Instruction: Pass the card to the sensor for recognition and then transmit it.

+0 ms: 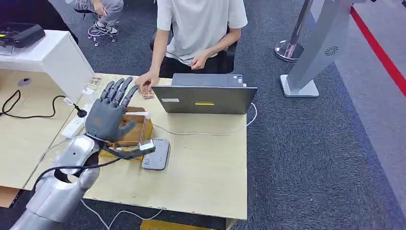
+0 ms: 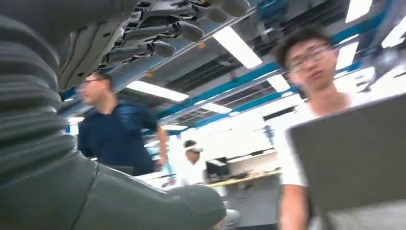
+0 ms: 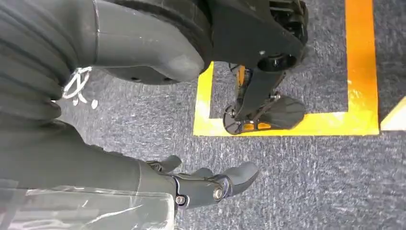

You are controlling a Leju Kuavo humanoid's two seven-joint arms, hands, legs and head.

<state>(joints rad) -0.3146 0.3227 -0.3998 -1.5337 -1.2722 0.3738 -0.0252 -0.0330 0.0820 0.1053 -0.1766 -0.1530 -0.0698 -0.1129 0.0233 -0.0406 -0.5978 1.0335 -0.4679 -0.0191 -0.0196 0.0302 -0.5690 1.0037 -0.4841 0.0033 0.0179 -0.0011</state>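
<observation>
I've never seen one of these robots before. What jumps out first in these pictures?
The robot's grey left hand is what catches the eye, held up over the light wooden table with its fingers spread and nothing in it, above a wooden box. Just across the table a person in a white T-shirt sits behind a grey laptop, one hand on the tabletop. A small grey sensor pad lies beside the box.

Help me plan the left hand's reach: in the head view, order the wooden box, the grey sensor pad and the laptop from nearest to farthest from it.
1. Wooden box: directly under the left hand.
2. Grey sensor pad: just right of the box, nearer the robot.
3. Laptop: farther right, at the table's far edge.
</observation>
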